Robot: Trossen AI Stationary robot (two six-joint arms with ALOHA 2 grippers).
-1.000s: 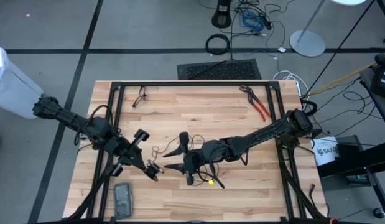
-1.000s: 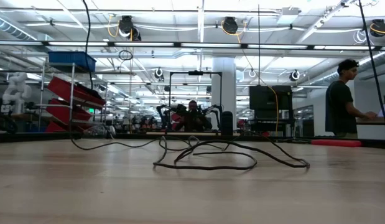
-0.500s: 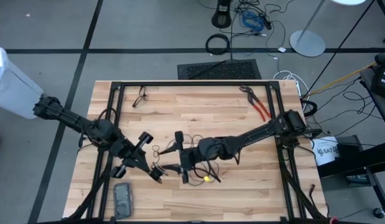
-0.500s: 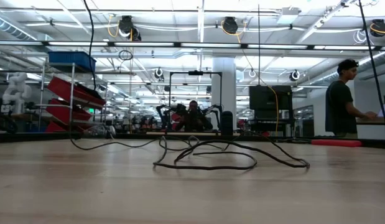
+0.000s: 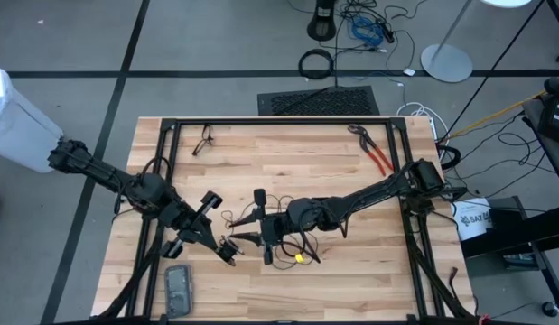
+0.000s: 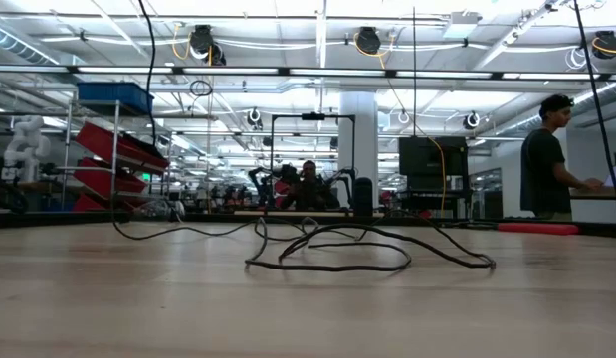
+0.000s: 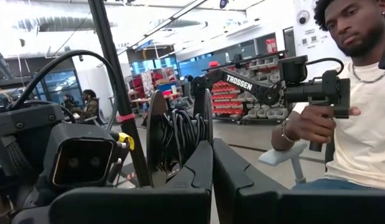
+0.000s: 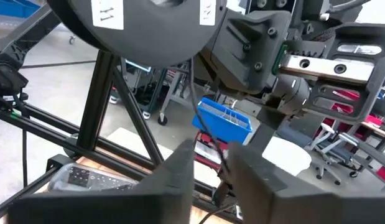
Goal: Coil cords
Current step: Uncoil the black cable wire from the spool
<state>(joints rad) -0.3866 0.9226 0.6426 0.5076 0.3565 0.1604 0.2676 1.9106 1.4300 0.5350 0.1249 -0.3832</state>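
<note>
The left gripper (image 5: 227, 250) is raised well above the wooden table (image 5: 288, 153), its jaws pressed fully together; from above they appear to pinch the end of the thin black cord (image 5: 293, 239), though the contact itself is too small to confirm. If that hold is only on the tip, a pull from the other arm could slip it free.

Just to its right, the right gripper (image 5: 258, 227) reaches in over the cord's loose tangle at the table's middle. Its wrist view shows the fingers (image 8: 180, 163) apart with a strand running between them, so they are not clamped on it. Closing off-centre could miss the strand or snag a neighbouring loop and drag the tangle tighter.

In the low view the cord (image 6: 337, 249) lies in slack, overlapping loops on the wood, and those crossings could knot under tension. Red-handled pliers (image 5: 374, 152) lie well apart at the far right.
</note>
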